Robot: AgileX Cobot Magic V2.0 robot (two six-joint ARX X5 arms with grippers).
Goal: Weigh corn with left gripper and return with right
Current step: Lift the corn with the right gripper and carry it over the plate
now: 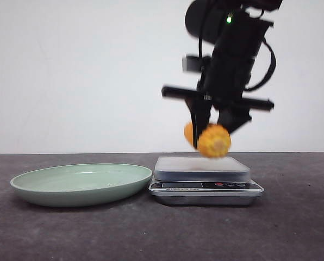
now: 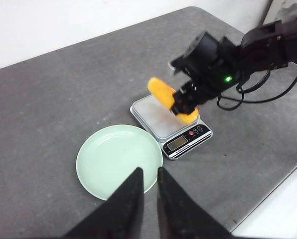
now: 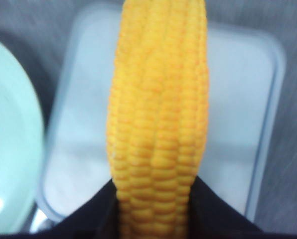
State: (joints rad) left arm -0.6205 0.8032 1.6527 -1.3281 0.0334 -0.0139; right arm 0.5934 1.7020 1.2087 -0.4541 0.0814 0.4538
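- I can read no brand or writing anywhere; the scale (image 1: 205, 186) shows a small dark display window and red and dark buttons on its front strip, but any digits are too small for me to make out.
- My right gripper (image 1: 212, 129) is clamped on the corn (image 1: 209, 140), one dark finger on each side of the cob, as the right wrist view shows close up.
- I see the corn hanging in the air just above the scale's pale weighing platform, not touching it, with its paler cut end facing the front camera.
- My left gripper (image 2: 147, 186) holds nothing; its two dark fingers stand nearly together with only a thin gap, high over the near edge of the green plate (image 2: 96, 164).
- The plate sits just beside the scale on the grey table (image 1: 292, 228), on the left-arm side.
- The right wrist view is blurred, and the corn fills its middle, hiding much of the scale.
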